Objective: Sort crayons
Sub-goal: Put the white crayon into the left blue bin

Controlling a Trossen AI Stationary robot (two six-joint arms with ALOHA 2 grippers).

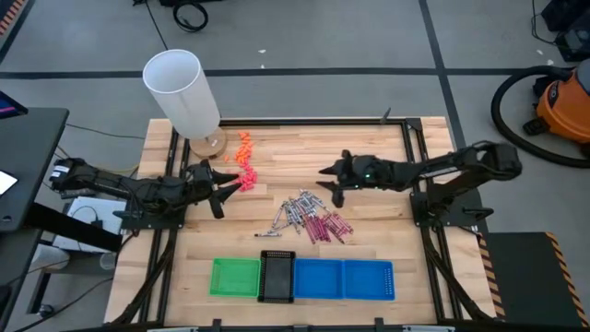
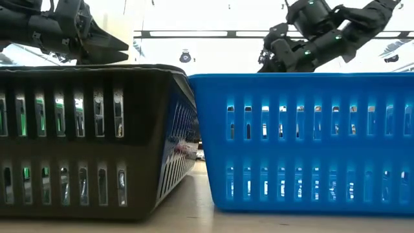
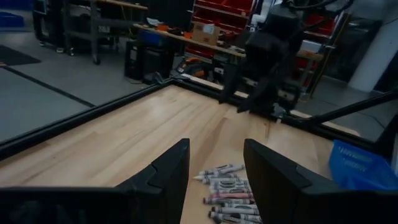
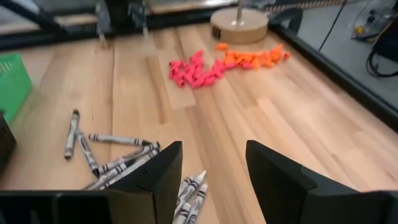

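Note:
The crayons lie in a loose heap on the wooden table, grey-silver ones toward the left and magenta ones toward the right. My left gripper stands open above the table to the left of the heap, level and facing it; its wrist view shows the crayons beyond its fingers. My right gripper hangs open just beyond the heap's far side, tilted down. Its wrist view shows grey crayons below and ahead. Neither gripper touches anything.
Along the near edge stand a green tray, a black tray and two blue trays. At the far left are a white cylinder on a wooden base, orange lumps and pink lumps.

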